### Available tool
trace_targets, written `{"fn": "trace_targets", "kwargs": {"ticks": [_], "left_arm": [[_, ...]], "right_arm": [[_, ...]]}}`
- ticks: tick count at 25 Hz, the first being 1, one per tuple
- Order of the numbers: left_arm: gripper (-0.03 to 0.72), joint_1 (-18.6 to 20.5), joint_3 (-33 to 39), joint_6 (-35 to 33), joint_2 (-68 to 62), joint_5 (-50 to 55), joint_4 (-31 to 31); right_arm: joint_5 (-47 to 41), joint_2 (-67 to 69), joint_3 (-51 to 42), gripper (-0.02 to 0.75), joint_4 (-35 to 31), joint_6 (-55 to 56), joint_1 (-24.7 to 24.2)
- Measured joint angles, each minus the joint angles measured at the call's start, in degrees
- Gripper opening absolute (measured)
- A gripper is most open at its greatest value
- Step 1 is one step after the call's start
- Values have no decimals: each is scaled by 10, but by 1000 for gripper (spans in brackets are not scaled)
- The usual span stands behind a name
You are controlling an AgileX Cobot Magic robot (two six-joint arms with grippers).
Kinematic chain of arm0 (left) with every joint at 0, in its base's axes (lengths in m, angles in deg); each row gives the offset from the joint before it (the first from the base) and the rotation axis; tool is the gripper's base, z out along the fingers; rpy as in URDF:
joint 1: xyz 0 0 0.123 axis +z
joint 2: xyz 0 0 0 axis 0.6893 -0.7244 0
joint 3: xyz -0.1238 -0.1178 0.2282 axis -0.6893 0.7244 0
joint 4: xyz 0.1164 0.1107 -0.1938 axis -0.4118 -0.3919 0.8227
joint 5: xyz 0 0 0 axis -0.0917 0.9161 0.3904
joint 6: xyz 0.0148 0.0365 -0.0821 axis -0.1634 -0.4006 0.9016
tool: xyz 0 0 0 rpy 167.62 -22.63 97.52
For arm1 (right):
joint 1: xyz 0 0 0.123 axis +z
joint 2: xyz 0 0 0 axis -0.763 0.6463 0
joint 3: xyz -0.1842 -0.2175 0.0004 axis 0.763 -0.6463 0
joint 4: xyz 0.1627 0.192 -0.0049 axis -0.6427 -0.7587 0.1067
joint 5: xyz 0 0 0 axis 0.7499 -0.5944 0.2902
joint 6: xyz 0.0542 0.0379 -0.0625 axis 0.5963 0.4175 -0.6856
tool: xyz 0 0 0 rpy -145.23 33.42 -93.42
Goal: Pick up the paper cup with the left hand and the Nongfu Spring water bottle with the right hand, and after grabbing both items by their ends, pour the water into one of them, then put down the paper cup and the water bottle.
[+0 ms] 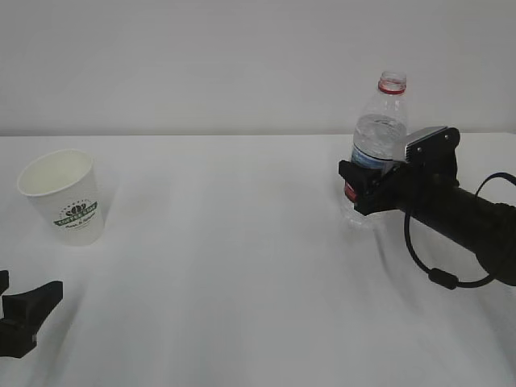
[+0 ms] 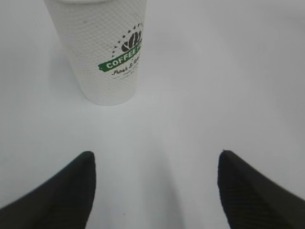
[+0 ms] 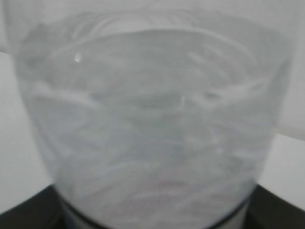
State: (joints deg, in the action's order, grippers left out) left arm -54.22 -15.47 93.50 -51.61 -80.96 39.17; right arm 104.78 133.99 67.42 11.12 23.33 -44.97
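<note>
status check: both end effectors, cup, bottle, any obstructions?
Left end effector open, short of white paper cup, no contact. Right end effector around clear ribbed plastic bottle; grip unconfirmed. Bottle and cup upright on table. Nothing between them.

Bottle label (image 1: pixel 351 190) mostly hidden behind right pincer (image 1: pixel 360 184)

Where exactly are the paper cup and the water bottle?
paper cup (image 1: pixel 71 201), exterior view, on its side wall above the logo.
water bottle (image 1: pixel 379 133), exterior view, on the clear body above the label.
</note>
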Motion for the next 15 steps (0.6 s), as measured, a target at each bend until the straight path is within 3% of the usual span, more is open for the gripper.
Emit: {"fn": "trace_targets", "kwargs": {"ticks": [15], "left_arm": [[579,0,0,-1,0,0,0]], "right_arm": [[-34,-57,-27,452,17,3,0]]}}
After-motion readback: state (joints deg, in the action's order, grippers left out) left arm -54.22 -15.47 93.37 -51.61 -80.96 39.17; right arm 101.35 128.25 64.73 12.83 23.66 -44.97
